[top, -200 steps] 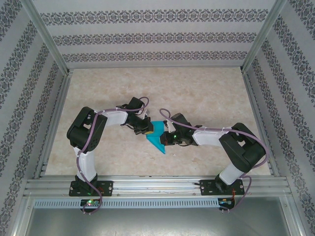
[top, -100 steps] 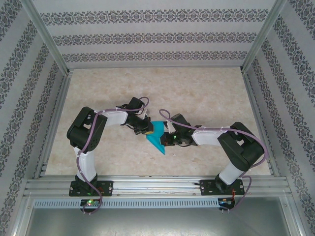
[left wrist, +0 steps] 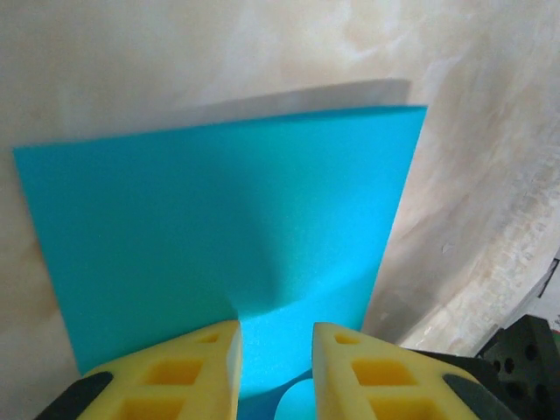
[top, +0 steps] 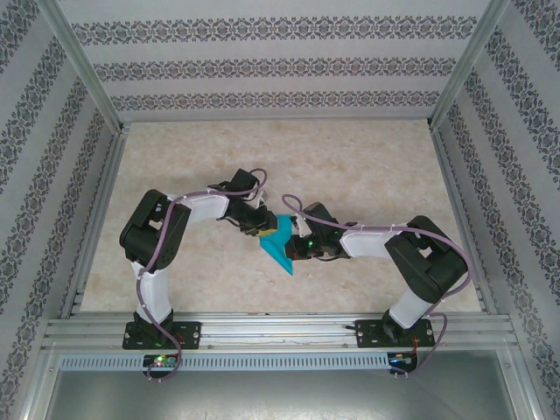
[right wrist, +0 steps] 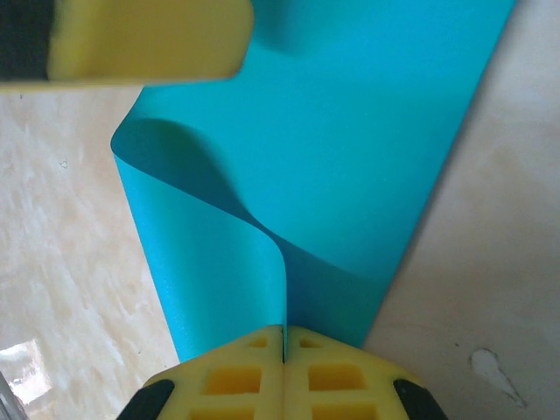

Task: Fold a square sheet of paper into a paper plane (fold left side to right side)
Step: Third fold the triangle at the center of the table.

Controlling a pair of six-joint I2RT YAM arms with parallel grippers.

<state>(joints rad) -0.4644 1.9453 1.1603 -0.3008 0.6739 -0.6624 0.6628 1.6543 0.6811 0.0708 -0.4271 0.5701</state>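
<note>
Left pincer has just let go: a moment ago its yellow fingers were pressed together at the edge of the square sheet of paper, and now they stand spread with teal paper showing in the gap. Right pincer, facing it across the sheet, pinches the paper's edge between closed fingers, and just ahead of it the top layer bulges in a loose curl, not pressed flat. By my reading the left side has been carried over and released, with the crease still to be made. Beyond the left pincer's fingertips the sheet's far edge runs straight, then bare table opens well clear to the patterned walls; the two pincers sit near each other
</note>
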